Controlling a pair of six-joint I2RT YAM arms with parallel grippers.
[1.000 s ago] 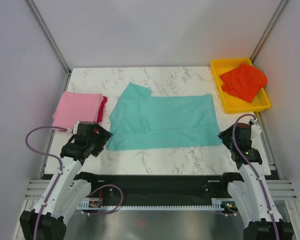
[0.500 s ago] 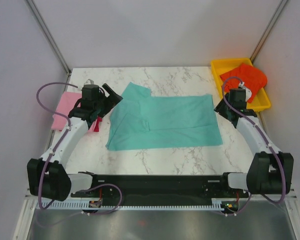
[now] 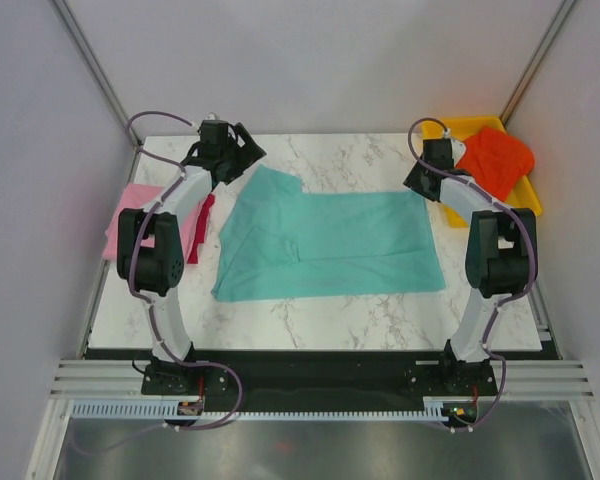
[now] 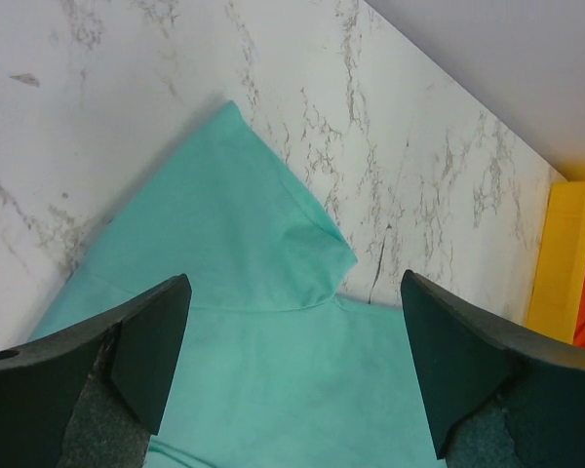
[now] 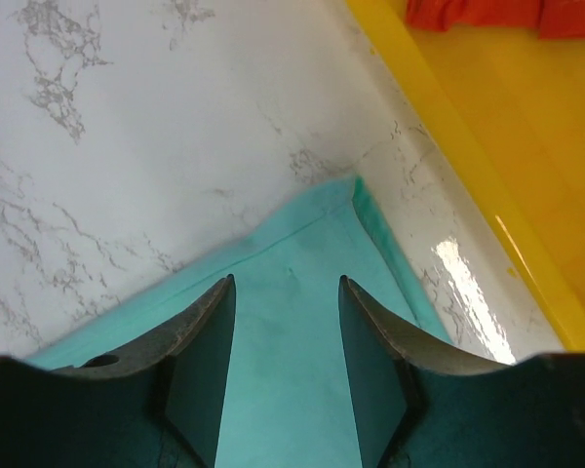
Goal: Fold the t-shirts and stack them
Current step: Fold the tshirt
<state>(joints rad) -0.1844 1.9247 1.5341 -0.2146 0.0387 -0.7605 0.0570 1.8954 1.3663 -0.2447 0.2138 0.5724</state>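
1. The teal t-shirt (image 3: 330, 245) lies spread flat in the middle of the marble worktop (image 3: 330, 320). One sleeve (image 4: 234, 214) points toward the far left corner. The body extends to the right and ends near the yellow tray (image 5: 448, 146).

2. The left gripper (image 3: 248, 148) hangs over the far left sleeve of the teal t-shirt.
   - Its jaws are wide apart.
   - In the left wrist view the sleeve tip and the bare worktop show between the two fingers (image 4: 146, 351).
   - No cloth is clamped. The fingertips do not touch the cloth.

3. The right gripper (image 3: 417, 185) hangs over the far right corner (image 5: 341, 210) of the teal t-shirt, just beside the tray wall.
   - Its jaws are partly apart.
   - In the right wrist view the flat cloth shows in the gap between them.
   - Nothing is gripped.

4. The pink t-shirt (image 3: 140, 197) lies folded at the left edge of the worktop.
   - The left arm partly covers it.
   - A strip of the crimson t-shirt (image 3: 202, 220) shows along its right side, apart from the teal t-shirt.

5. The orange-red t-shirt (image 3: 495, 160) lies crumpled in the yellow tray at the far right corner.
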